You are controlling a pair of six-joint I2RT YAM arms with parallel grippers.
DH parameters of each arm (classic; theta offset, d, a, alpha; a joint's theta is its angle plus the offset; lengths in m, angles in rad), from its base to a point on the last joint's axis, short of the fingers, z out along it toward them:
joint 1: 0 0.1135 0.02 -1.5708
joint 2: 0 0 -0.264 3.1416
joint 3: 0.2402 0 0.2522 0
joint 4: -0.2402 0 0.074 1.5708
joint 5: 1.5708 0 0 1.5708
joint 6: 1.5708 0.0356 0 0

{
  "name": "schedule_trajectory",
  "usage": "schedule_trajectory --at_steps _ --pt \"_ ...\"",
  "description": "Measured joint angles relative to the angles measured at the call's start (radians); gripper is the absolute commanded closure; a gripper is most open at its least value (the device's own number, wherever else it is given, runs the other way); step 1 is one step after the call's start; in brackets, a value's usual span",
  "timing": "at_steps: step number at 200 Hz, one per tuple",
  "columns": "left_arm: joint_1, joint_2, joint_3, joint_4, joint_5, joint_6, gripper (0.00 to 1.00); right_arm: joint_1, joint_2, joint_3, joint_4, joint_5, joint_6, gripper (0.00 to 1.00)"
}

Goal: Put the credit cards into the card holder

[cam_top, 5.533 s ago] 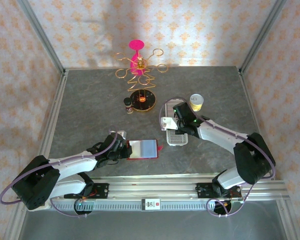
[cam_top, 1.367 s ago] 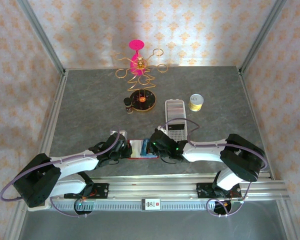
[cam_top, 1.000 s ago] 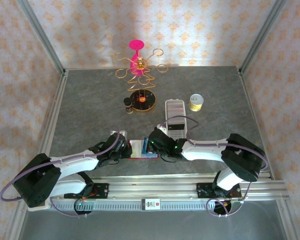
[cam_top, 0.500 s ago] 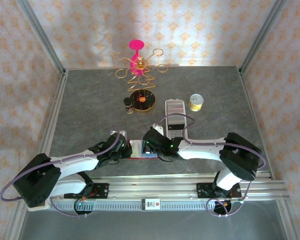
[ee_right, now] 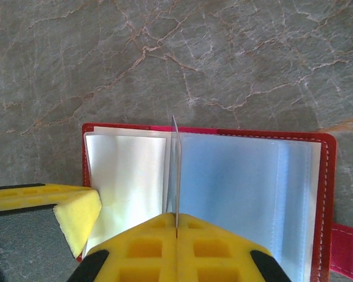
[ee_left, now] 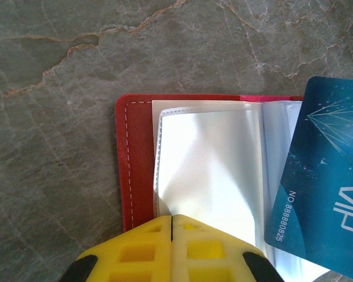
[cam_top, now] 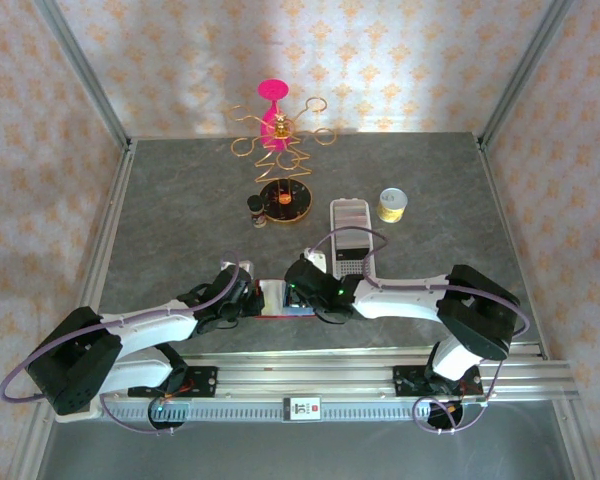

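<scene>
As right hand (ee_right: 176, 221) pinches blue card (ee_left: 323, 194), left hand (ee_left: 172, 221) lies closed over grey table (cam_top: 180, 200)

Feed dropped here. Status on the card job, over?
Left gripper shut, on open card holder. Right gripper shut on blue card, edge-on over pockets. Nothing in the way.

A gold wire stand (cam_top: 278, 140) with a pink top rises from the grey table (cam_top: 180, 220), a small dark bottle (cam_top: 256, 210) beside its base; rightward lie a white tray (cam_top: 347, 215) and a yellowish cup (cam_top: 392, 204).
</scene>
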Motion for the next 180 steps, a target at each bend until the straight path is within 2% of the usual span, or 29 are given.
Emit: schedule_trajectory --at_steps 68,180 --pt "0.0 0.0 0.0 0.0 0.0 0.0 1.0 0.016 0.021 0.047 -0.053 0.034 -0.021 1.0" --pt "0.0 0.0 -0.002 0.005 0.0 -0.001 1.0 0.023 0.03 0.041 -0.014 0.029 0.013 1.0"
